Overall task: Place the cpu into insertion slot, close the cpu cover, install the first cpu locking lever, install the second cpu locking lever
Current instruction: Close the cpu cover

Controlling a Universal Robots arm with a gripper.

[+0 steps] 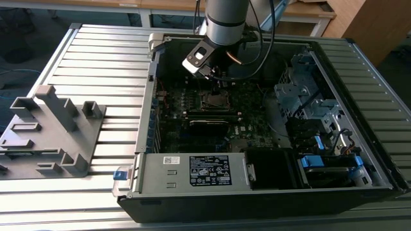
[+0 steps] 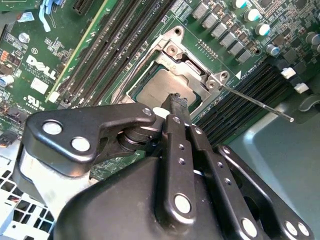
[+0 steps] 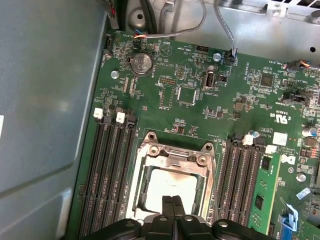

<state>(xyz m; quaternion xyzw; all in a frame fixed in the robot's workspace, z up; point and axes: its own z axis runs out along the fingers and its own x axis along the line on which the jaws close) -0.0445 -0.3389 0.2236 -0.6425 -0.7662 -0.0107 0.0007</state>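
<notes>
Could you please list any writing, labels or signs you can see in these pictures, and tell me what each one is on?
Large white label on the metal box: print too small to read.
Small white sticker on the same box: too small to read.
White logo on the green circuit board: a maker's mark; the fine print around it is blurred.
Other markings on the board: too small to read.
</notes>
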